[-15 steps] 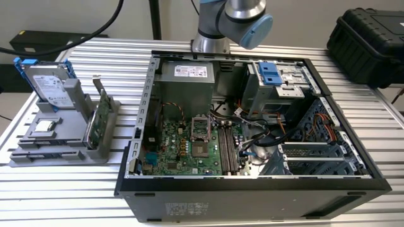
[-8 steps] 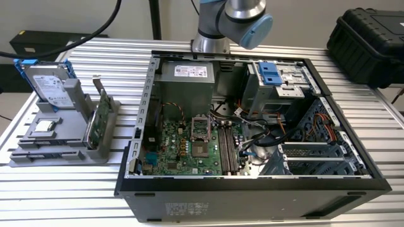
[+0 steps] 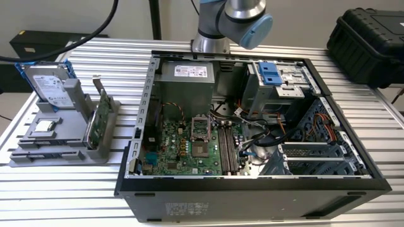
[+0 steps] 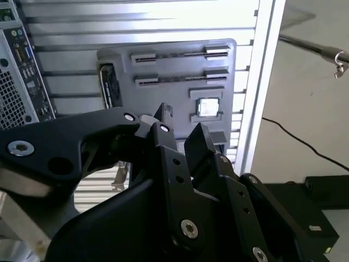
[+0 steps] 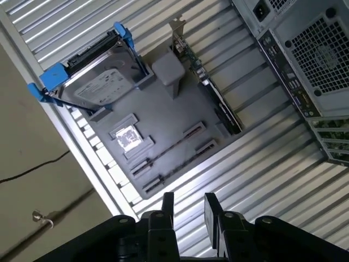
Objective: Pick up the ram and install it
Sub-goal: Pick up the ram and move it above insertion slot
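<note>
Ram [image 5: 167,148] in two-slot holder [image 5: 163,112]; one spread claw [image 5: 188,197].

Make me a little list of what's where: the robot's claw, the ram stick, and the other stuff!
Gripper: black gripper, open and empty, above the grey plastic holder tray
Ram: thin dark ram stick, apparently on edge in the tray's long slot, untouched
Drive: silver hard drive with blue rails, standing in the tray
Computer: open black computer case, beside the tray on the ribbed metal table

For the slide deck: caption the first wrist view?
Gripper, jaws open, above gray holder carrying ram, hard drive, card.
</note>
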Robot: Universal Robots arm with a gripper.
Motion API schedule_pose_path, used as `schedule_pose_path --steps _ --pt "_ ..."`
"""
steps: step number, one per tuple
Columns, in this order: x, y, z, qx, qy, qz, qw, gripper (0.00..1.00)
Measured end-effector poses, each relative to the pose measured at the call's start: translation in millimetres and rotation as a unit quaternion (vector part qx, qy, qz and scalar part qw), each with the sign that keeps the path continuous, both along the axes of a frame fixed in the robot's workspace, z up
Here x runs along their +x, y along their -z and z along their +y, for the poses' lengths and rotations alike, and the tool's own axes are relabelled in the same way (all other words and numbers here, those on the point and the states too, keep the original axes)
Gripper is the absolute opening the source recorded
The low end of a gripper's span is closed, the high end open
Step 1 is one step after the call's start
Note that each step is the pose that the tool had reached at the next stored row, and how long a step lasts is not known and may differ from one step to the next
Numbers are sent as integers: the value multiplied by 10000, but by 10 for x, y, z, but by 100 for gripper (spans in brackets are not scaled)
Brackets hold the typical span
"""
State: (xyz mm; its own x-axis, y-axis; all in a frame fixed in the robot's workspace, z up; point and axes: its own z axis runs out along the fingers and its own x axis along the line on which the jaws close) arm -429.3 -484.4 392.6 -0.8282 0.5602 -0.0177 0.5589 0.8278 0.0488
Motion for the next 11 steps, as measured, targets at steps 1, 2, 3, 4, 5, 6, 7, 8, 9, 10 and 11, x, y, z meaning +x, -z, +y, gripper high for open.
schedule_pose_path --steps 1,2,3,4,5,6,7,8,9,10,11 --pt "0 0 0 0 53 0 10000 100" --pt "0 0 0 0 102 0 9999 100" --pt "0 0 0 0 149 0 9999 100" --pt "0 0 0 0 200 0 9998 100" --pt "0 0 0 0 248 0 9997 100" --pt "0 0 0 0 299 0 9996 100" --pt "0 0 0 0 349 0 9994 100" --pt "1 0 0 0 399 0 9992 100" --pt "0 0 0 0 448 0 9990 100" --pt "0 0 0 0 497 0 9988 100" --pt "0 1 0 0 545 0 9985 100"
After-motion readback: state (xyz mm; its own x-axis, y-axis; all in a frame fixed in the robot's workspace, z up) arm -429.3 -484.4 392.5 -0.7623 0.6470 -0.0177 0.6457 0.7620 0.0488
